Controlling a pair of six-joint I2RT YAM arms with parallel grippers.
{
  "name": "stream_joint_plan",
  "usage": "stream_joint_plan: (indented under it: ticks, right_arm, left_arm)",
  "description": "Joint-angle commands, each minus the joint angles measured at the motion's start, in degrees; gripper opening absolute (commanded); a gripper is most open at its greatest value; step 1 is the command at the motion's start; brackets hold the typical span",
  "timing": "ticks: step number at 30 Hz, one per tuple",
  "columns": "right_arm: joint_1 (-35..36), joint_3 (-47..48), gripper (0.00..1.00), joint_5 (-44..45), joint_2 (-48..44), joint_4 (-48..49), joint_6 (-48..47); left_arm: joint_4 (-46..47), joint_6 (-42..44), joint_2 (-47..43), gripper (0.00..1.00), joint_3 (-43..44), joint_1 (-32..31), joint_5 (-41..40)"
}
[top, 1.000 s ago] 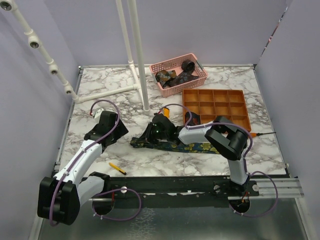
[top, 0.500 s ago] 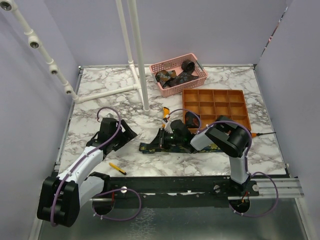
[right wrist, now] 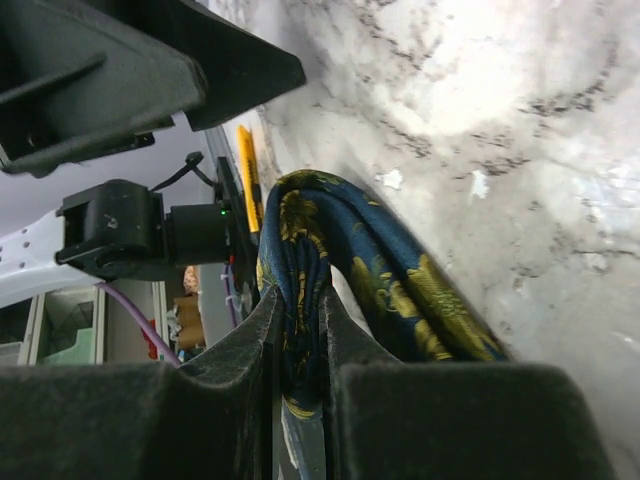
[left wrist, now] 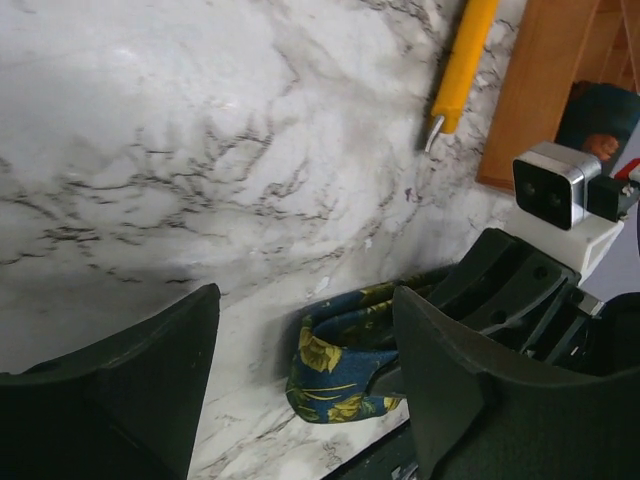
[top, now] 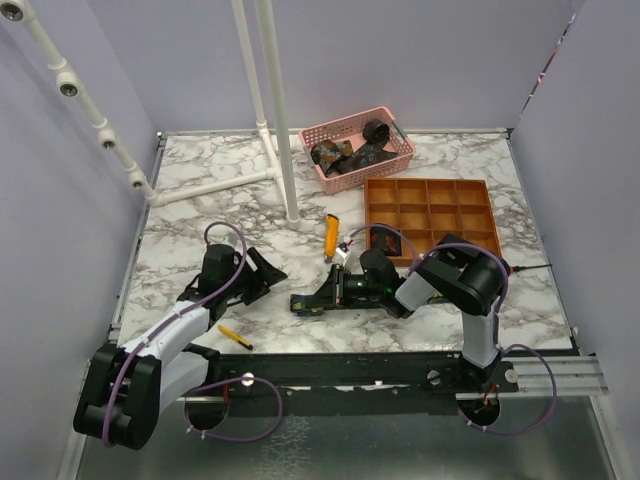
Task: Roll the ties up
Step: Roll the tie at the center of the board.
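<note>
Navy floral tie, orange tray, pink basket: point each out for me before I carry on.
navy floral tie (left wrist: 325, 365), left wrist view, on its folded end.
orange tray (top: 425, 182), top external view, on its far rim.
pink basket (top: 375, 172), top external view, on its near wall.

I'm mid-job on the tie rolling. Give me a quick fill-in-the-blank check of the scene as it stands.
1. The right end effector pinches the navy floral tie; the left end effector holds ___.
2. The other ties sit in the ___ basket.
3. In the top view, the utility knife lies on the table to the ___ of the compartment tray.

Missing words: nothing; pink; left
</note>
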Motion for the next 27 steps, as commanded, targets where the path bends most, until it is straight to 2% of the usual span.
stream_joint_plan:
  ticks: [1,6,9,13,19,27]
  right_arm:
    - [-0.16,-1.07,0.00,-2.10,-3.72,1.23,-1.04]
    - [-0.13,-0.49,0.00,-0.96,-4.98,-0.67,-1.46]
    - [-0.22,-0.63,0.00,0.67,-5.21,-0.79,-1.34]
    - [-0.09,-1.17,0.00,3.45,-4.18,2.76,-0.24]
    - [-0.09,-1.12,0.00,7.86,-0.21,9.91,1.22]
    - [-0.09,-0.80,0.00,8.76,2.64,6.83,-0.54]
  left_arm:
    - [8.58,-0.54,2.06,0.70,0.78,-6.19,-1.95]
    - [13.18,-1.16,7.71,0.67,0.95,-11.85,-4.81]
    - [13.89,-0.91,10.20,0.57,0.55,-12.24,-5.14]
    - [14.62,-2.04,9.14,0.47,-1.82,-12.16,-7.38]
    - [13.92,-4.07,4.61,0.47,-5.05,-12.16,-10.45]
    - [10.16,-3.58,1.04,0.52,-6.52,-12.16,-12.35]
